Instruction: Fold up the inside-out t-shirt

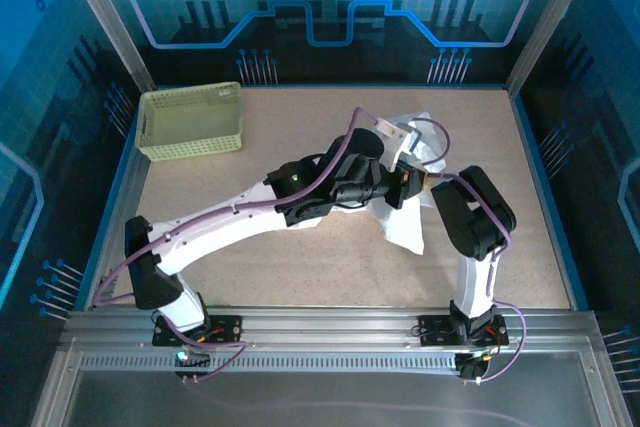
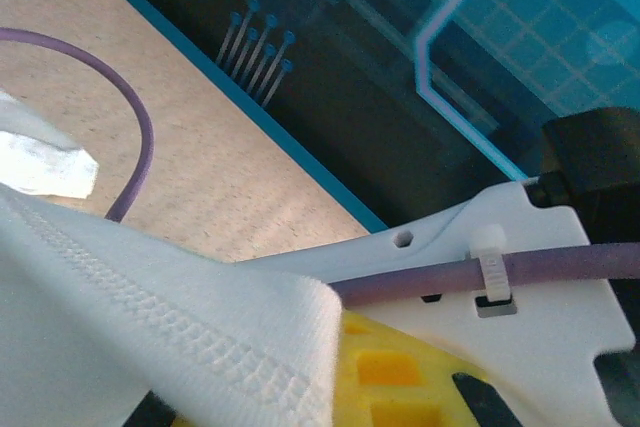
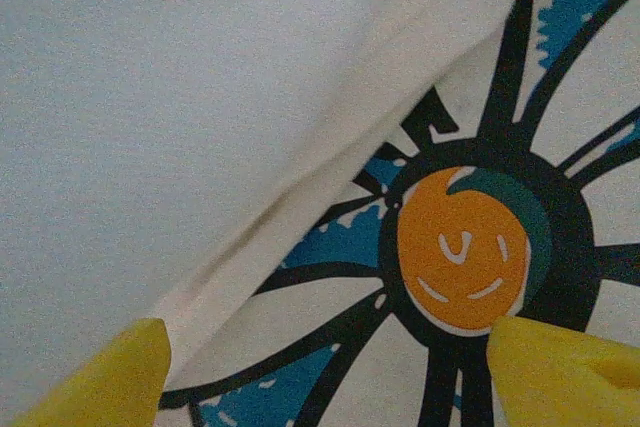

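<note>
**A:** Stitched hem of the t-shirt (image 2: 150, 317) sits right against the left wrist lens, draped over a yellow finger. Does the left gripper (image 2: 375, 372) have it?

**B:** It looks clenched on that hem, yes. Holding the edge up would open a layer for the other arm to work on, I'd say.

**A:** And from above, reading across?

**B:** The basket (image 1: 190, 122) stands at the far left corner of the table (image 1: 300, 277), well apart from the work. I'd judge it has no part in this. Both arms reach in and meet right of centre, over the t-shirt (image 1: 408, 232). It lies bunched there, partly lifted and partly on the table.

**A:** The right gripper (image 3: 335, 372)?

**B:** Released. Its yellow fingertips (image 3: 100, 377) stand wide apart with nothing pinched between them. They are close over the printed graphic (image 3: 465, 247), an orange disc ringed in black with black rays. Whether they touch the cloth I cannot tell. A fold of plain white cloth laps over the print from the left.

**A:** How far along, then?

**B:** Early, in my judgement. The cloth is crumpled, with no flat fold laid yet.
</note>
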